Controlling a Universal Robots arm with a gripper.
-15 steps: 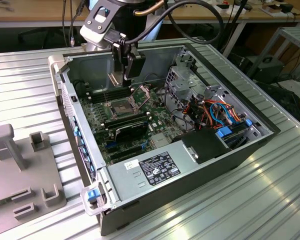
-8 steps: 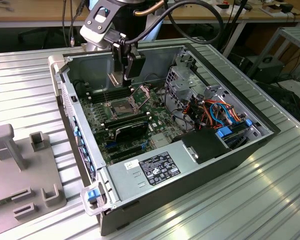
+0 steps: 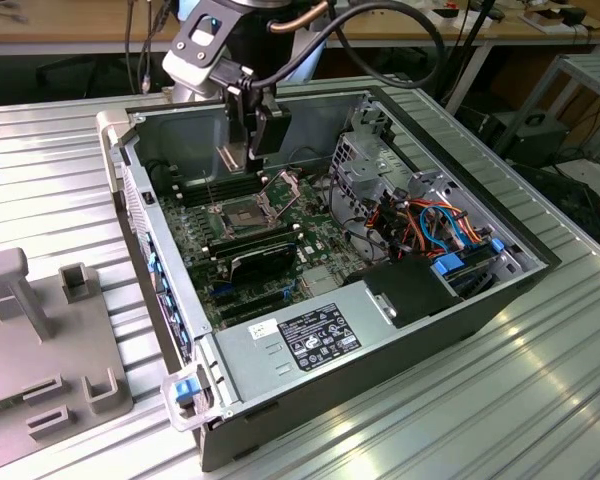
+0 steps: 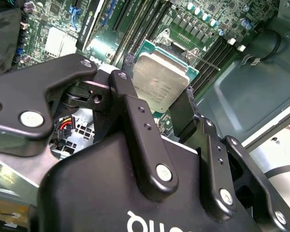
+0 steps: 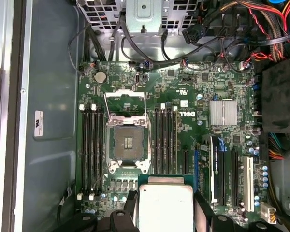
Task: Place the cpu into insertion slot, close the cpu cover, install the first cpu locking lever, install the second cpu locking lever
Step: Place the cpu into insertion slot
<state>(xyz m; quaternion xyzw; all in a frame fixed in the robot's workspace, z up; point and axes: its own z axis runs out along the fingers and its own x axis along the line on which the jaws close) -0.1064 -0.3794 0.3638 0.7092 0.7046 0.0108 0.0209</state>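
The gripper (image 4: 159, 79) hangs inside the open computer case (image 3: 410, 335) on the table (image 3: 60, 180), its jaws pinching the cpu (image 5: 165, 205) by two opposite edges. The chip is held clear above the green board (image 5: 183, 130) and near the bare insertion slot (image 5: 129, 143) — not in it. The cpu cover (image 5: 125, 94) stands swung open at the slot's edge.

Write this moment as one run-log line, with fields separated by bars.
gripper: shut on cpu | cpu: lifted, not yet in insertion slot | insertion slot: empty | cpu cover: open
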